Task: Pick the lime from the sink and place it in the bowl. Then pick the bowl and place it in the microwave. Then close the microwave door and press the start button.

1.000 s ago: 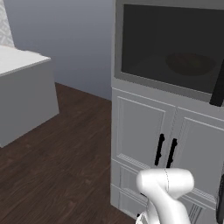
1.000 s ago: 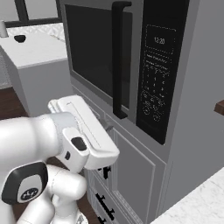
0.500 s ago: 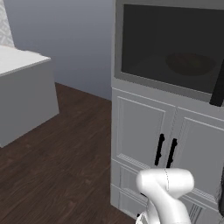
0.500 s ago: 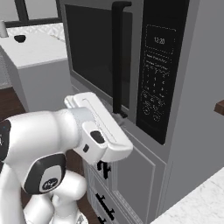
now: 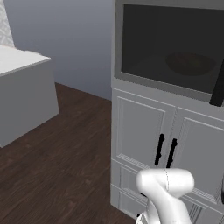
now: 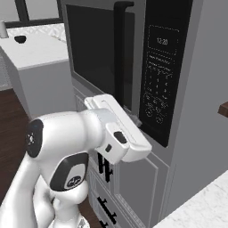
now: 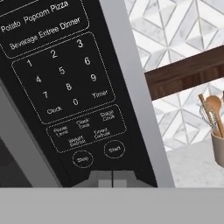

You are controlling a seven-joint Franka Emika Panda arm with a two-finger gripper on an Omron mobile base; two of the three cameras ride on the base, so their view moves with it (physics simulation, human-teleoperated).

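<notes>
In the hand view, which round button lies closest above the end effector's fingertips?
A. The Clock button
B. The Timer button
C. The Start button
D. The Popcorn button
C. On the microwave control panel, the round Start button sits just above the end effector, slightly to the right, with Stop beside it; Clock and Timer are higher up on the keypad.

Left base view: from behind the arm and out to the left of the microwave [image 5: 175,43], looking across dark floor at its door and the grey cabinets [image 5: 166,148] below. Right base view: much nearer, from the microwave's right, looking along the door at the black button panel [image 6: 162,71]. Both share the microwave front. Hand view: very close to that panel, tilted, right up by the Start button [image 7: 114,149].
</notes>
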